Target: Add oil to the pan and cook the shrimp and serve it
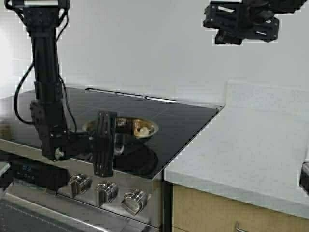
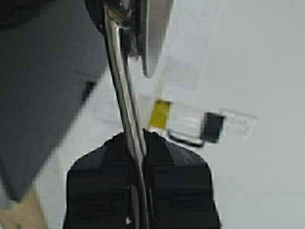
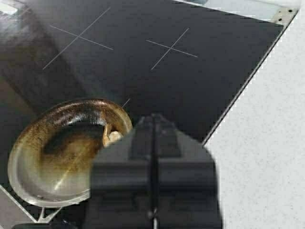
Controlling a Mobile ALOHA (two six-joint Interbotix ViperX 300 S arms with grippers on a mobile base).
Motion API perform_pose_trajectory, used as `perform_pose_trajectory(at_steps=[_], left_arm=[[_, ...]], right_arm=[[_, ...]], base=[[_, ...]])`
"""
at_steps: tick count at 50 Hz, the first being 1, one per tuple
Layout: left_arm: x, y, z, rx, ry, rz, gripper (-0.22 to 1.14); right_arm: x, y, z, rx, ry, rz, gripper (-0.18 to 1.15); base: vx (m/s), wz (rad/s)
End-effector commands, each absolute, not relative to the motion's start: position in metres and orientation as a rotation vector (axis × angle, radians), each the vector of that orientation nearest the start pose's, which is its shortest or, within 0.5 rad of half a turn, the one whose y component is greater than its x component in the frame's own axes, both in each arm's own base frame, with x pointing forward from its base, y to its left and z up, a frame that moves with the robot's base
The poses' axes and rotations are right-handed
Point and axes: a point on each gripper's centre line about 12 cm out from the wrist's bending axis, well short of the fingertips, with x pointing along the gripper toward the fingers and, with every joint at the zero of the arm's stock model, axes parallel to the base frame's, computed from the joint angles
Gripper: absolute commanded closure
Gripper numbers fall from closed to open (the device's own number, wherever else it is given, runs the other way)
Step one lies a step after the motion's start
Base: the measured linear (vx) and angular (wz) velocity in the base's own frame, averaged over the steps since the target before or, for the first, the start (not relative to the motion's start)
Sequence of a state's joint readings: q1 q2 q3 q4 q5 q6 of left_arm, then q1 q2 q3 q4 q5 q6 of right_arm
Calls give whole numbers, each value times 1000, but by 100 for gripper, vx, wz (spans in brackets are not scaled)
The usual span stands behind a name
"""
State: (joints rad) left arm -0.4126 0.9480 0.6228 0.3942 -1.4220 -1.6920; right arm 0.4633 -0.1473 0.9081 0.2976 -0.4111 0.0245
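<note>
Black fingers of the left gripper [image 2: 143,186] fill the bottom of the left wrist view, pressed together on the thin steel handle of the pan [image 1: 130,129], which runs up between them to the pan's body at the top of that frame. In the high view the pan sits at lower centre, over the front edge of the black glass cooktop [image 1: 183,121]; whether it rests on the glass or is held just above it I cannot tell. The shrimp [image 1: 143,129], one pale curled piece, lies inside against the pan's right side.

Judging by the steel, the pan is rigid and fairly light, but its handle is narrow, smooth and likely slippery, so the hold belongs well along the handle with a firm pinch; tilting it should send the small, light shrimp sliding over the browned, oily-looking inside.

Posed low at lower left of the high view, the left arm stands as an upright column with its wrist turned sideways toward the pan. High at upper right hangs the right gripper [image 1: 241,24]; its wrist view shows the fingers closed together on nothing, looking down on the pan and the white counter [image 1: 251,145].
</note>
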Motion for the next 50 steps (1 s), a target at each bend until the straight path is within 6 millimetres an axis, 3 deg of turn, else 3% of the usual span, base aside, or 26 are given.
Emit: perform_pose_trajectory(at_steps=[1,28,50], left_arm=[[343,-201,-22,-1545,679,-600,89],[317,-193,5,-1564,671,-659,89],[318,-191,11,-1565,648,-653,89]], right_arm=[[312,141,193,197,383,294,91],[290,175,191,197,450,396,91],[281,162,186,217,404,359,91]], base=[[0,0],[1,16],[-1,49]])
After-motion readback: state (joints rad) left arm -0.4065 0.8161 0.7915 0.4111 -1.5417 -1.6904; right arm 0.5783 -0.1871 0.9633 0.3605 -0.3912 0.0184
